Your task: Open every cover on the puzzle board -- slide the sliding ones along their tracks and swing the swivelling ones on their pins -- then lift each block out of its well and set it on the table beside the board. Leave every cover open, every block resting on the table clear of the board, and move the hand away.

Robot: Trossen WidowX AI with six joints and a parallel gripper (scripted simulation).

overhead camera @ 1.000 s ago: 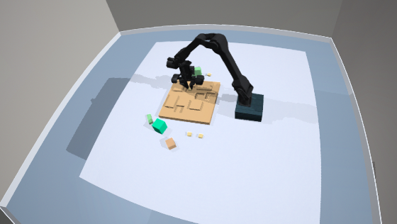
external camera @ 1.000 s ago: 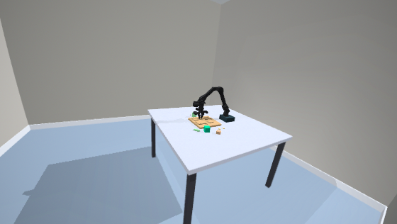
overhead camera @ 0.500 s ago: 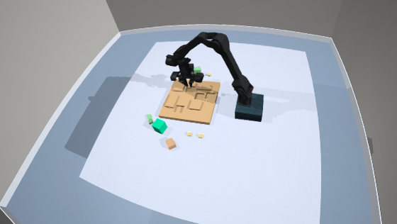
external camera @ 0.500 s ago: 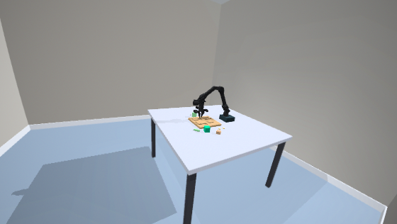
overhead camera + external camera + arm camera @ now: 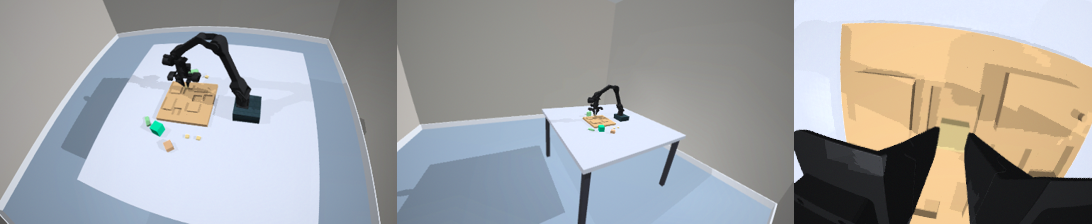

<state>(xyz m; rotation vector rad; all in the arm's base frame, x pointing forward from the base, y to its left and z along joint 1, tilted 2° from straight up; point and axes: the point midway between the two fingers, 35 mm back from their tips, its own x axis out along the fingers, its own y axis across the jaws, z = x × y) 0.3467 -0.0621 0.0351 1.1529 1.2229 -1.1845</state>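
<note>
The white table (image 5: 227,170) (image 5: 617,142) supports the black six-joint arm (image 5: 228,60) (image 5: 617,96) and, beside its base, the wooden puzzle board (image 5: 184,121) (image 5: 598,123) (image 5: 894,45). The parallel-jaw gripper (image 5: 185,85) (image 5: 595,115) (image 5: 952,135) points down over the board — jaws closed on a small pale-yellow block (image 5: 954,137), which lies between the fingertips. Whether this block is clear of its well cannot be determined. The green cube (image 5: 157,128) (image 5: 601,128) rests on the table near the board; the smaller orange block (image 5: 169,146) (image 5: 612,131) rests farther out — both outside the jaws

matt, wood-coloured board (image 5: 189,117) (image 5: 599,121) (image 5: 899,45); smooth white tabletop (image 5: 230,170) (image 5: 610,149).
</note>
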